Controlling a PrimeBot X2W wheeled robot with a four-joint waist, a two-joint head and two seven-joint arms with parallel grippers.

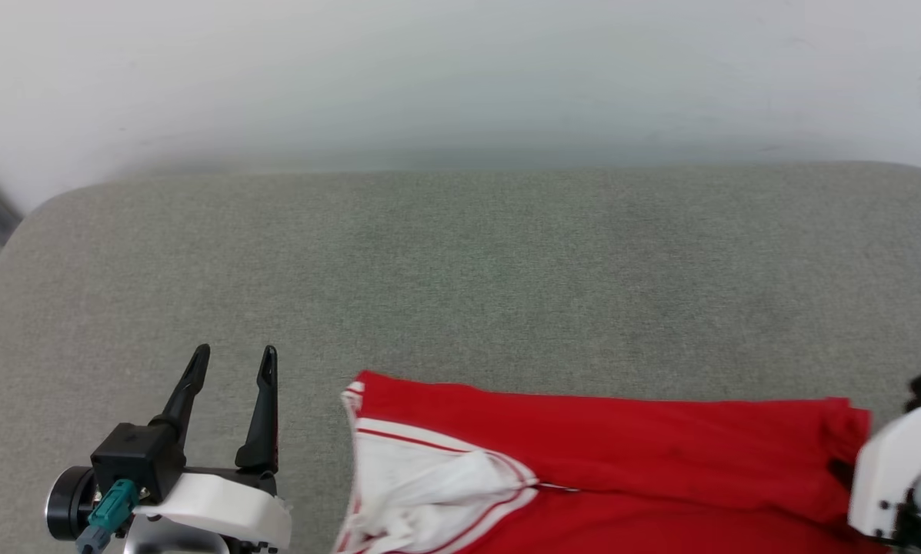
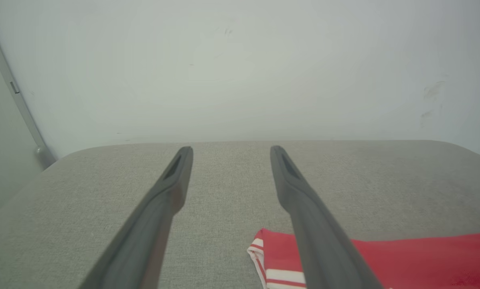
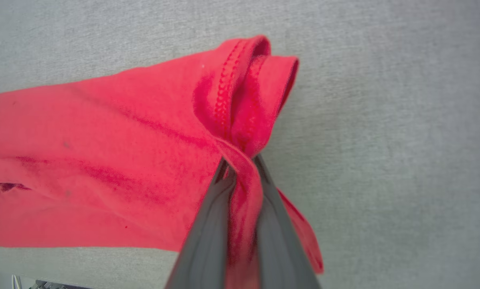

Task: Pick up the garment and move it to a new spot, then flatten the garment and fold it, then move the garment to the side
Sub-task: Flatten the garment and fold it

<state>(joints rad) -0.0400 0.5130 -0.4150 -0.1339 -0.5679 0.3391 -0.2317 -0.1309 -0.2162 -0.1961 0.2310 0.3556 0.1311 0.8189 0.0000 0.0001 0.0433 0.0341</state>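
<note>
garment (image 1: 622, 438) on cushion (image 1: 460, 269), left gripper (image 1: 236, 352) left of it, right gripper (image 3: 240, 160) at right end

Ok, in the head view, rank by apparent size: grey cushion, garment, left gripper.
1. grey cushion, by far.
2. garment, cut off at the bottom edge.
3. left gripper, smallest, though probably nearer the camera.

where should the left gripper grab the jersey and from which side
Probably grip the striped-trim corner of the garment, its end nearest the open left gripper, coming in from the robot's left. That edge lies exposed on the cushion, and the right gripper pinches the opposite end.
</note>
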